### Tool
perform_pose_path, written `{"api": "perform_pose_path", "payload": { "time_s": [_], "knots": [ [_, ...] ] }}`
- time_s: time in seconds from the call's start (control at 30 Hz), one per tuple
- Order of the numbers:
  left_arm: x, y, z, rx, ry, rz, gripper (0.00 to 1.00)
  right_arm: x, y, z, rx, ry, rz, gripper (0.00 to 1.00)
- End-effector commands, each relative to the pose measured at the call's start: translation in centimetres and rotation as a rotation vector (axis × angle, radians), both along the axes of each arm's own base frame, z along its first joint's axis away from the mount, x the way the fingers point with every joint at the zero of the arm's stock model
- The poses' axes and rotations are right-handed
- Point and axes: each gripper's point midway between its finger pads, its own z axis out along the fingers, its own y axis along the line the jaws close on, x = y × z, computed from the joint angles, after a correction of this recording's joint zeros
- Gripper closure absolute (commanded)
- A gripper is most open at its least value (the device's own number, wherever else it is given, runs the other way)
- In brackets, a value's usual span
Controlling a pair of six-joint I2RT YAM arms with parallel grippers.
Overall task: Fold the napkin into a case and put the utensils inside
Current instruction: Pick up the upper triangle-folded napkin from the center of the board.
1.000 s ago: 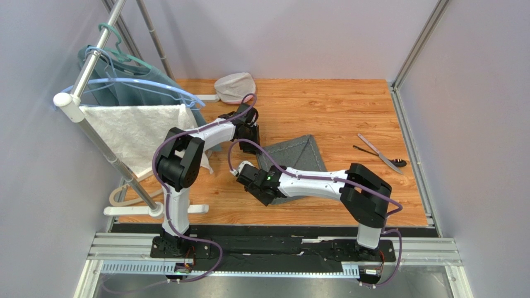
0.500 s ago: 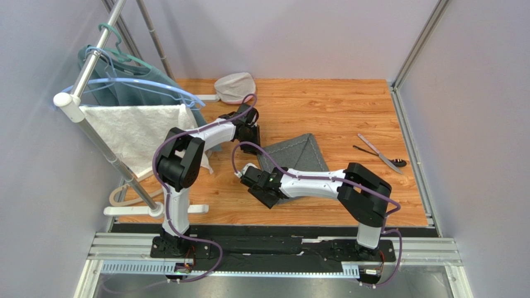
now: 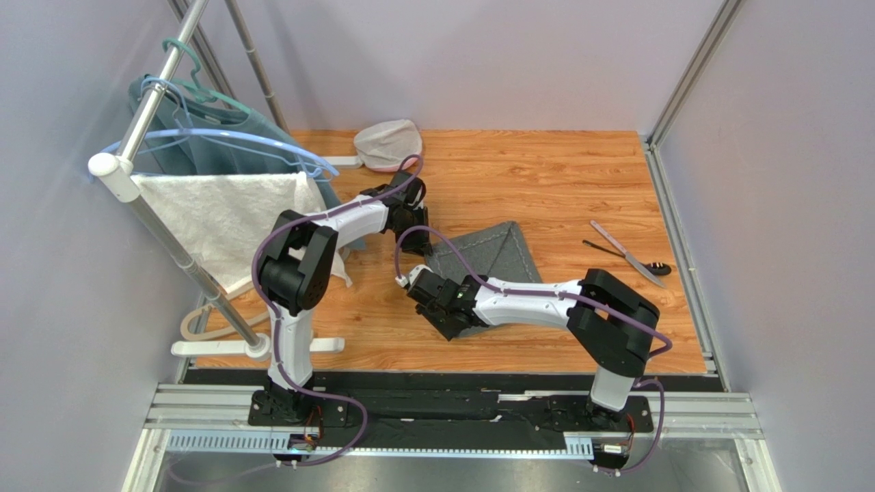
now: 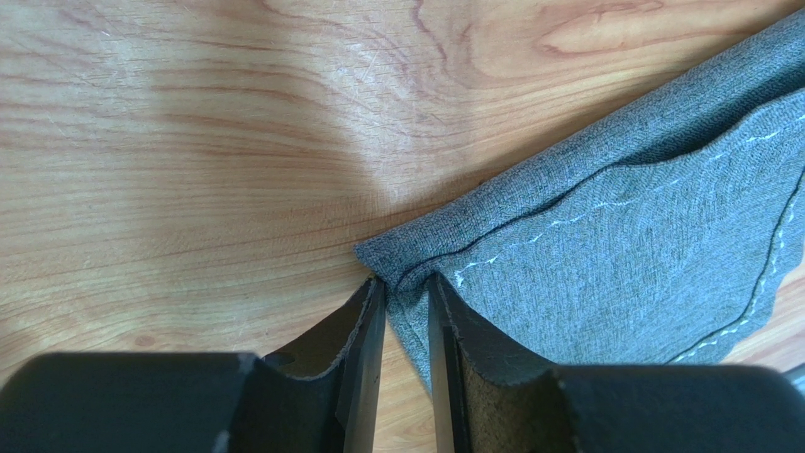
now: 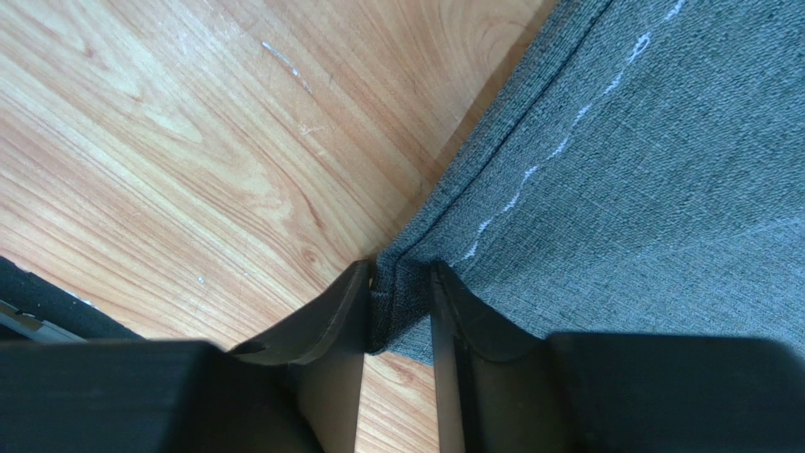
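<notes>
We hold soft, floppy napkin (image 4: 614, 217) by two corners, mid counter (image 3: 575, 174); left gripper (image 4: 402, 316), right gripper (image 5: 399, 307) jaws squeezed tight on it.

My napkin (image 3: 491, 254) is dark grey with pale stitching near its hems. It lies flat, folded over on itself, one corner pinched in my left gripper (image 4: 402, 307) and another in my right gripper (image 5: 399, 302). The utensils lie crossed well to its right — a silver piece (image 3: 612, 238) and a black piece (image 3: 600, 248).
</notes>
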Motion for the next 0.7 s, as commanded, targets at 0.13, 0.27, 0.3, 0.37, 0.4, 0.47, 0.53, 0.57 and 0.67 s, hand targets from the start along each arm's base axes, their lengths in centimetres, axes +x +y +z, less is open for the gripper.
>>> {"api": "perform_pose_path", "payload": {
  "time_s": [0.13, 0.27, 0.3, 0.37, 0.4, 0.47, 0.53, 0.57, 0.67],
  "knots": [
    [0.7, 0.3, -1.4, -0.006, 0.016, 0.014, 0.74, -1.4, -3.1, -5.2, -0.103, 0.066, -0.079, 0.85],
    [1.1, 0.2, -0.9, -0.012, 0.005, 0.013, 0.87, -1.0, -2.6, -4.2, -0.077, 0.051, -0.088, 1.00],
    [1.0, 0.3, -0.7, -0.007, 0.010, 0.015, 0.93, -0.9, -2.1, -3.5, -0.049, 0.046, -0.090, 1.00],
    [1.2, 0.2, 0.1, -0.010, -0.001, 0.016, 0.96, -0.7, -1.1, -2.0, -0.006, 0.040, -0.088, 1.00],
    [1.2, 0.3, 0.8, -0.012, -0.007, 0.018, 0.99, -0.7, -0.8, -1.2, 0.016, 0.038, -0.090, 1.00],
    [1.4, 0.1, 1.9, -0.019, -0.022, 0.018, 1.00, -0.7, 0.3, 1.2, 0.093, 0.032, -0.081, 1.00],
    [1.6, 0.4, 3.4, -0.012, -0.037, 0.029, 1.00, -0.9, 1.5, 3.7, 0.176, 0.037, -0.077, 1.00],
    [1.6, 0.5, 3.9, -0.013, -0.042, 0.028, 1.00, -0.9, 1.7, 4.4, 0.199, 0.038, -0.077, 1.00],
    [1.4, 0.9, 5.5, -0.016, -0.061, 0.042, 1.00, -1.6, 2.8, 6.5, 0.277, 0.066, -0.066, 1.00]
  ]
}}
